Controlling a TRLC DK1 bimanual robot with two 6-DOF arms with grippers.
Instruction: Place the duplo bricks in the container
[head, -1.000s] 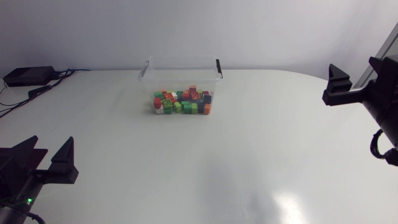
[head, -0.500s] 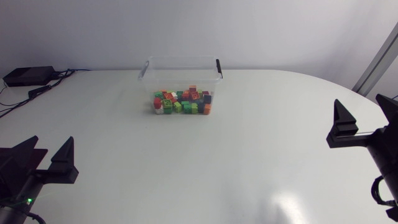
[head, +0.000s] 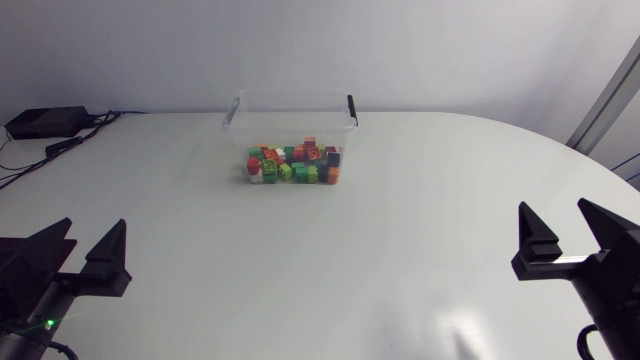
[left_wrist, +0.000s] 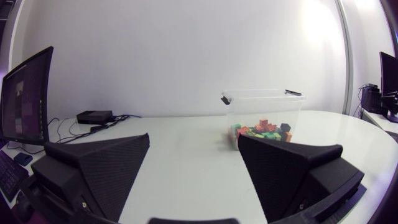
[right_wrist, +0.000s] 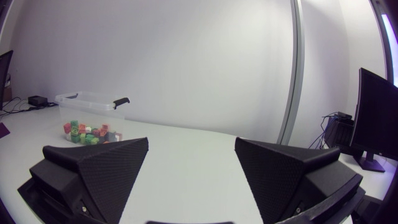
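**Plastic tub (head: 290, 128) holds the bricks (head: 292, 165), both claws empty**

Colourful stuff piled in the bottom of that see-through tub at the far middle of the white table (head: 400, 250): red, green, orange and darker bricks, heaped together and all inside its walls. Scanning the tabletop around it, I find not one loose brick in any of the three views.

Down at the near left corner sits the left claw (head: 90, 238), fingers spread wide with nothing between them. Its own camera looks straight across the table at the tub, well ahead of it. Over at the near right, the right claw (head: 557, 222) is the same picture: released, fingers apart, nothing gripped, the tub far off ahead of it and to one side.

My call is that this job looks finished, or as good as. Every brick I can see is in the tub and nothing shows for either arm to fetch. Both arms sit well back from it, which reads like a rest pose.
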